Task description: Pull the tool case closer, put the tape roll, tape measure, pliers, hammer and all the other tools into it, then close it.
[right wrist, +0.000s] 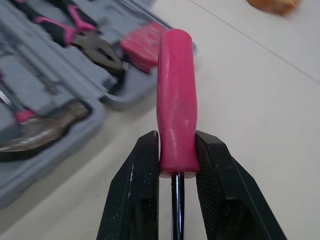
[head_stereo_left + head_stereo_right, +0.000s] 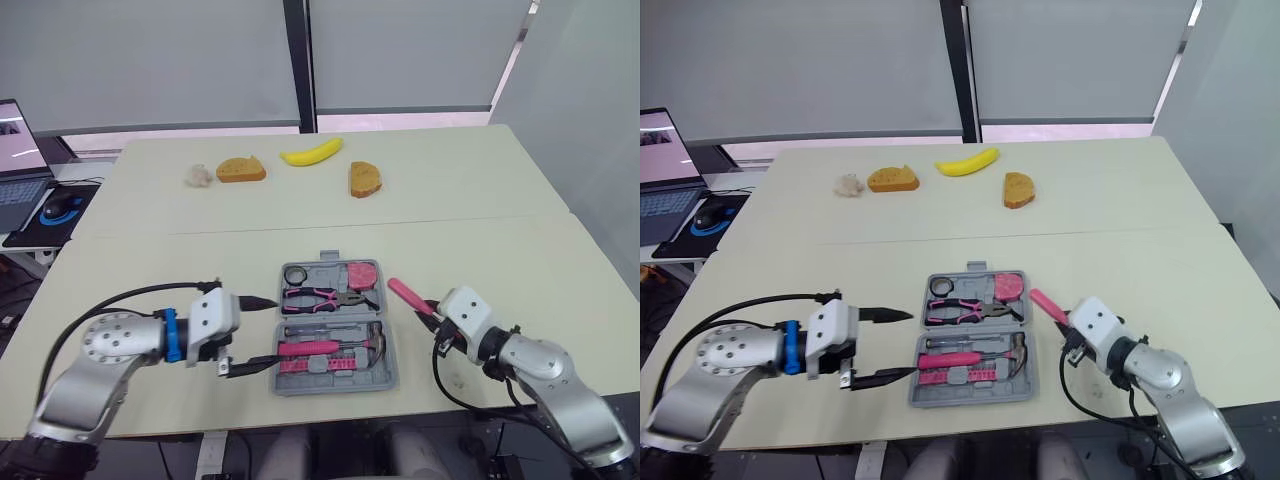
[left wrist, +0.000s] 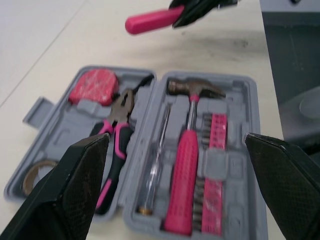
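**Workspace, head and wrist views.** The table (image 2: 480, 260) is carrying every item but the one in the right gripper. The tool case (image 2: 335, 386) is lying open and flat near the table's front edge, between the 2 grippers.

The left gripper (image 2: 272, 331) is hovering at the case's left edge with its 2 fingers spread wide apart, holding nothing. The right gripper (image 1: 176, 165) is hanging just beside the case's right side, above the table. Its fingers are clamping the base of the pink handle of a screwdriver (image 1: 176, 100), and the handle is pointing away toward the case's far right corner.

In the near half of the case, the hammer (image 3: 186, 165) is lying in its recess, its head toward the right gripper. A strip of pink bits (image 3: 215, 150) is sitting on one side of it and a slim driver (image 3: 155, 165) on the other.

In the far half, the pliers (image 2: 318, 296) are lying crosswise. The pink tape measure (image 2: 362, 274) is sitting at the far right corner and the tape roll (image 2: 296, 274) at the far left.

Well apart, at the table's far side, a banana (image 2: 312, 152) and 2 bread pieces (image 2: 241, 169) (image 2: 364, 179) are lying.
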